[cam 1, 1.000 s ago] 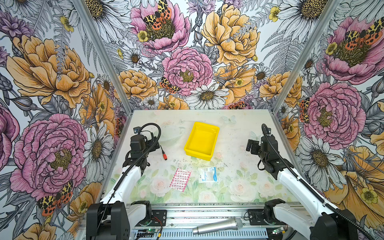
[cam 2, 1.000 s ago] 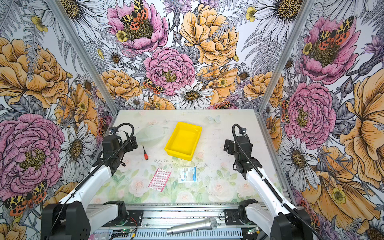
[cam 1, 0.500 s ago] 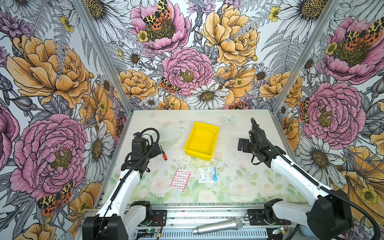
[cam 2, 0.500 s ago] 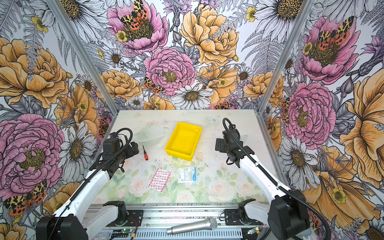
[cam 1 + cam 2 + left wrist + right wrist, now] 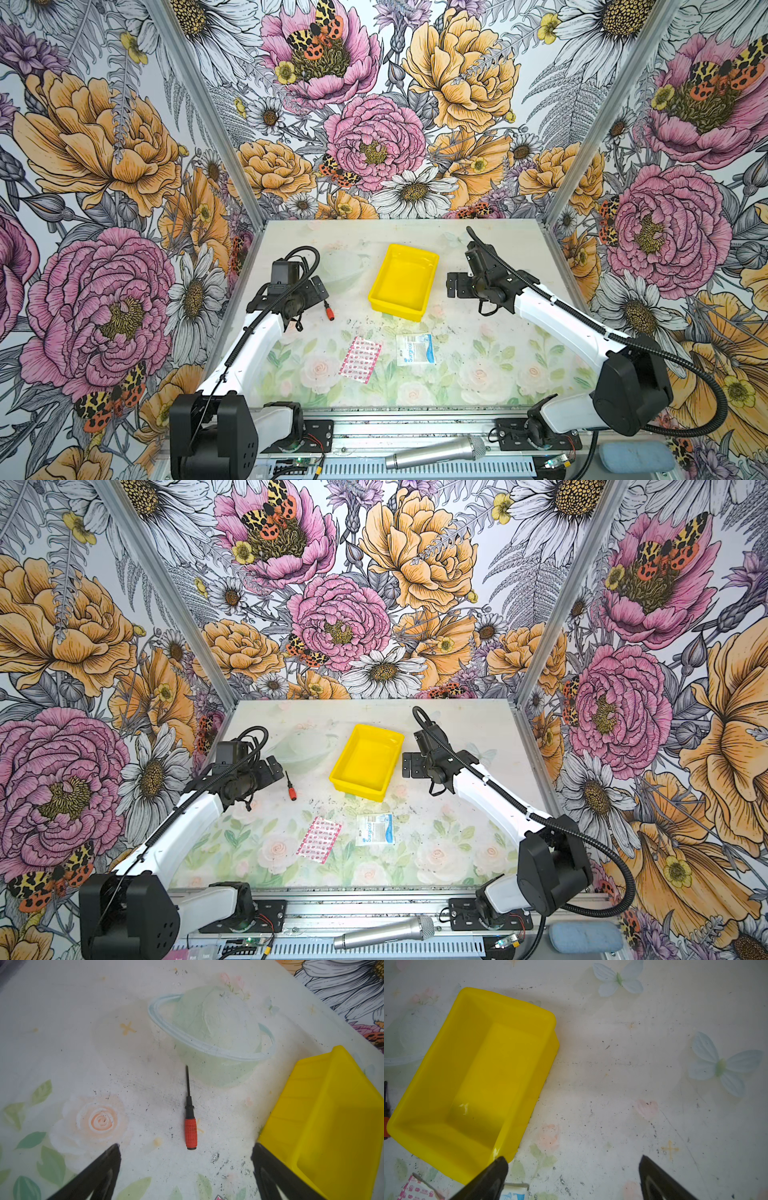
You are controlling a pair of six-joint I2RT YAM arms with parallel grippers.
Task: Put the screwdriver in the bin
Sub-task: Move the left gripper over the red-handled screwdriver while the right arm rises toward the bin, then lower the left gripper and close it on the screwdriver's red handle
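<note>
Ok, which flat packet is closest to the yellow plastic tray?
The white-and-blue flat packet, just in front of the yellow plastic bin. The pink-dotted flat packet lies farther, to its left.

A pink-patterned packet point(image 5: 360, 359) and a white-and-blue packet marked "Surgical" point(image 5: 414, 350) lie near each other, not touching, on the flower-printed counter point(image 5: 478, 374). A silver microphone point(image 5: 434, 454) rests on the front metal rail point(image 5: 415, 432).

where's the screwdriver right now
The screwdriver lies flat on the table, on the left side in both top views. It sits between the open left claw and the yellow bin and is not gripped.
</note>
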